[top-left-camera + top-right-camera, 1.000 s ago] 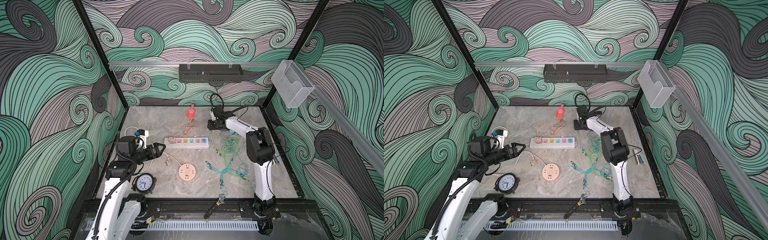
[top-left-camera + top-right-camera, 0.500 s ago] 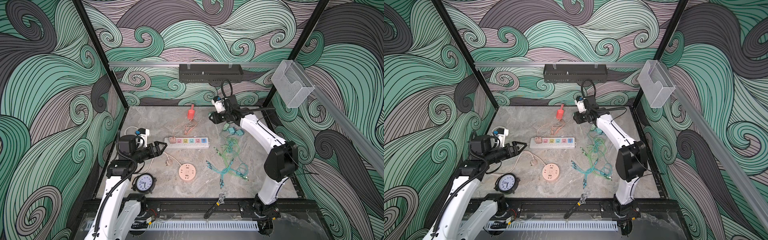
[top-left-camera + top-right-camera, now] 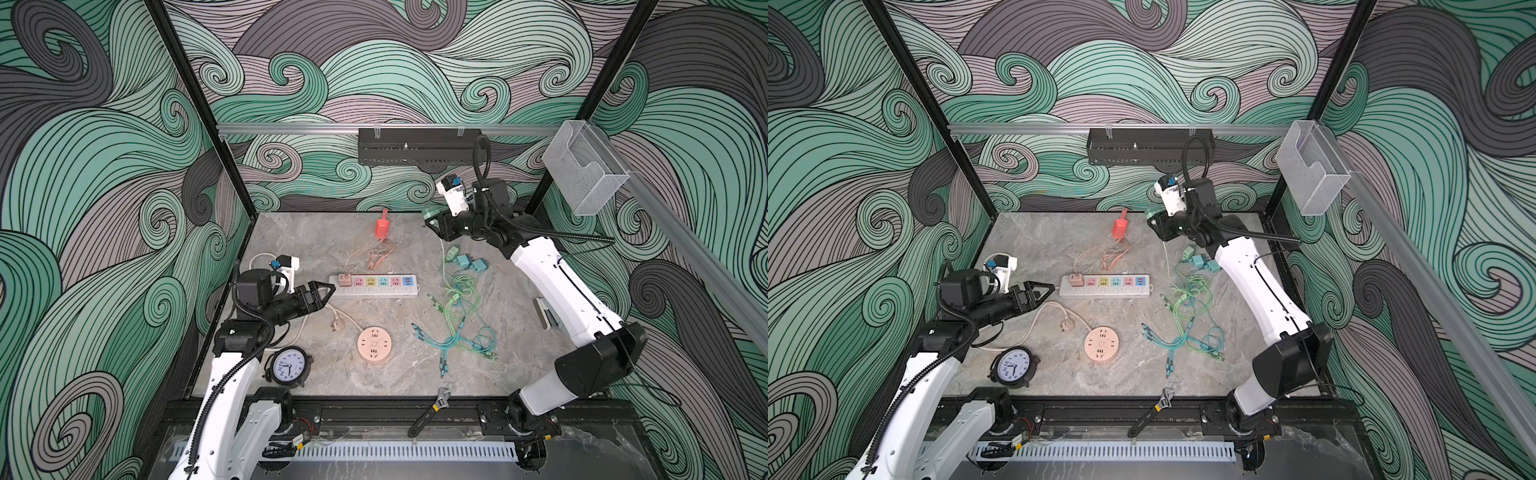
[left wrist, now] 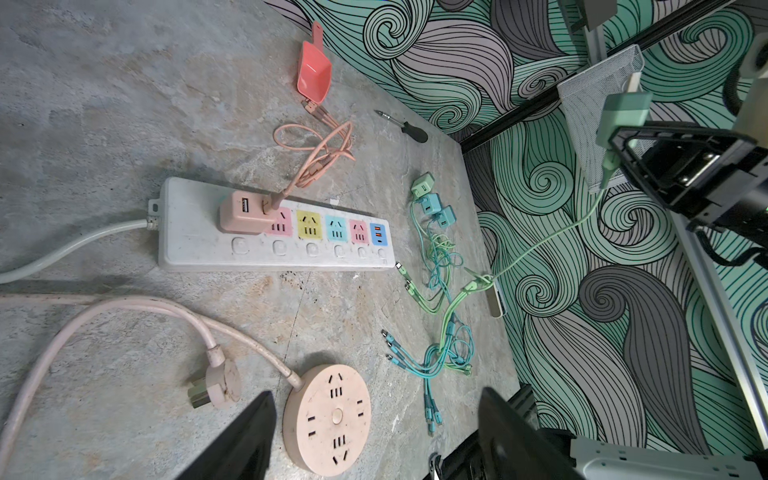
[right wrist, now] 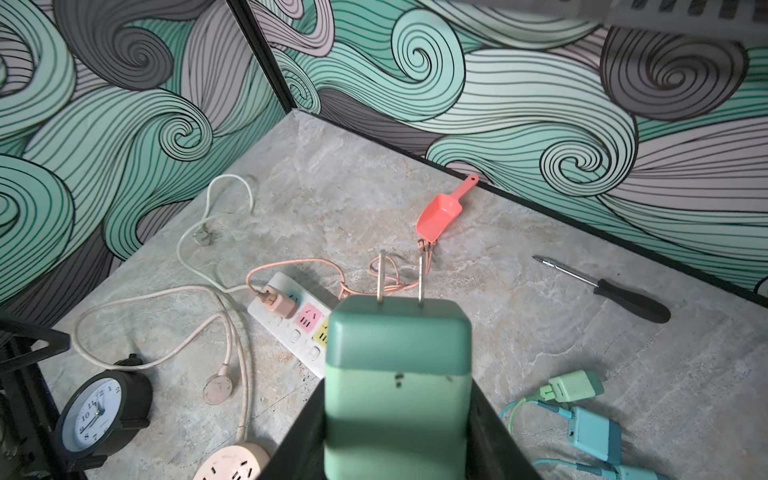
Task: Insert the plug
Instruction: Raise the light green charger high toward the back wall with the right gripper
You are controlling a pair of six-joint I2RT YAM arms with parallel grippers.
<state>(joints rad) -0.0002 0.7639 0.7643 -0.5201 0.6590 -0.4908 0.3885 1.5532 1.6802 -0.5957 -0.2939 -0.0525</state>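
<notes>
The right end effector is clamped on the green plug and holds it in the air above the back of the table. The plug's two prongs point away from the wrist. A thin green cord hangs from the plug to the cable tangle below. The left end effector hovers with its jaws apart, just beside the left end of the power strip. The strip's first socket carries a pink adapter.
</notes>
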